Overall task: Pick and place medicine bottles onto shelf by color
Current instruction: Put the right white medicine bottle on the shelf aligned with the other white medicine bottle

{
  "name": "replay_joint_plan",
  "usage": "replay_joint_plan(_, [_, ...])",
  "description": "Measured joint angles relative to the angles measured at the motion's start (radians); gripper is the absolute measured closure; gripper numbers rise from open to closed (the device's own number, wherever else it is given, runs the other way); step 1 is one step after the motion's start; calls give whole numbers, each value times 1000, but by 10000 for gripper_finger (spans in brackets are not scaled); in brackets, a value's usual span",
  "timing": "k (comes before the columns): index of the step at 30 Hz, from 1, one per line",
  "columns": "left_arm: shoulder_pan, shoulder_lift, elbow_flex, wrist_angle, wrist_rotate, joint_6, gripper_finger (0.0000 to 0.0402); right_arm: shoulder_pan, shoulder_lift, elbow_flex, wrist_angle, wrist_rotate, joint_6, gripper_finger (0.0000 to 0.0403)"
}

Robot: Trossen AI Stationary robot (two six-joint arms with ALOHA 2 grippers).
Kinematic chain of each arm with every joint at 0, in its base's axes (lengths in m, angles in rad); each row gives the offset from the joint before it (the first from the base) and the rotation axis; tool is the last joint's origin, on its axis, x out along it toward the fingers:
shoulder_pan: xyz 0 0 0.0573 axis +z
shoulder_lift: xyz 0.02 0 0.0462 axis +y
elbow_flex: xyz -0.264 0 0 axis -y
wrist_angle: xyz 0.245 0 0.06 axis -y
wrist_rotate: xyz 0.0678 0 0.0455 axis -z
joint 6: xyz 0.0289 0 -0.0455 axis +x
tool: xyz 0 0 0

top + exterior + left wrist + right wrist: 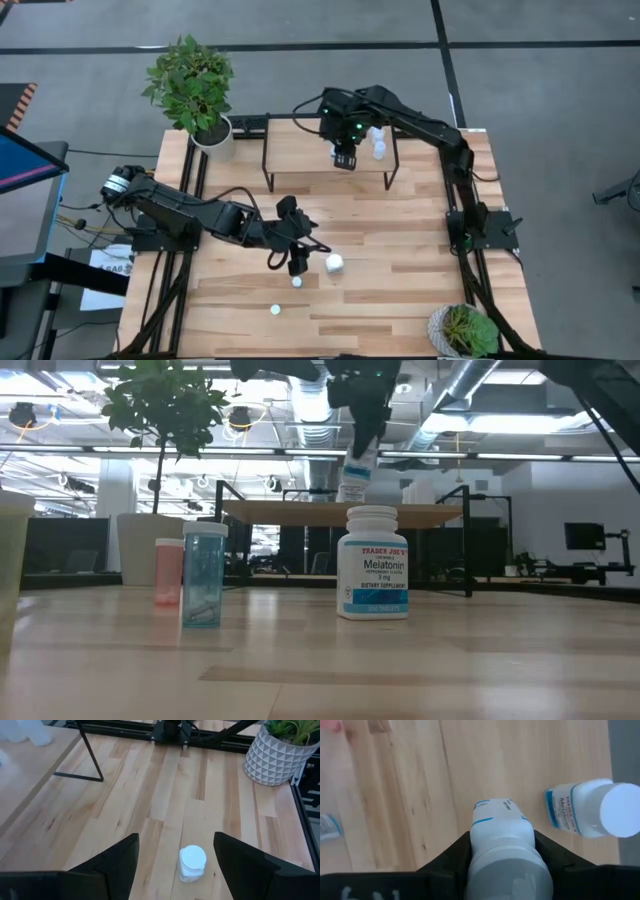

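Right tool (pixel 345 158) hangs over the shelf (pixel 300 150), clamped on a white bottle (pixel 502 845) that stands roughly upright, base pointing down. Two more white bottles (pixel 378 143) sit on the shelf just beside it. Left tool (pixel 297 267) is spread wide with nothing in it, over the bench (pixel 400 240) near an upright Melatonin bottle (pixel 334 263).

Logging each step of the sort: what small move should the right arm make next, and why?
Probably lower and release: the right gripper holds a white bottle just above the shelf, beside another white bottle standing there.
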Motion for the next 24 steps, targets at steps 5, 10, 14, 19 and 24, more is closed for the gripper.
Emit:
replay_joint_plan(5, [4, 0, 0, 3, 0, 1, 156, -20, 36, -1, 18, 0, -48, 235])
replay_joint_plan(10, [4, 0, 0, 3, -1, 8, 156, -48, 70, 2, 35, 0, -65, 235])
replay_joint_plan(14, [4, 0, 0, 3, -1, 8, 156, -60, 82, 0, 48, 3, -66, 235])
replay_joint_plan(19, [4, 0, 0, 3, -1, 8, 156, -62, 78, 1, 57, 15, -65, 200])
replay_joint_plan(24, [4, 0, 0, 3, -1, 8, 156, -74, 77, 1, 46, 53, -62, 92])
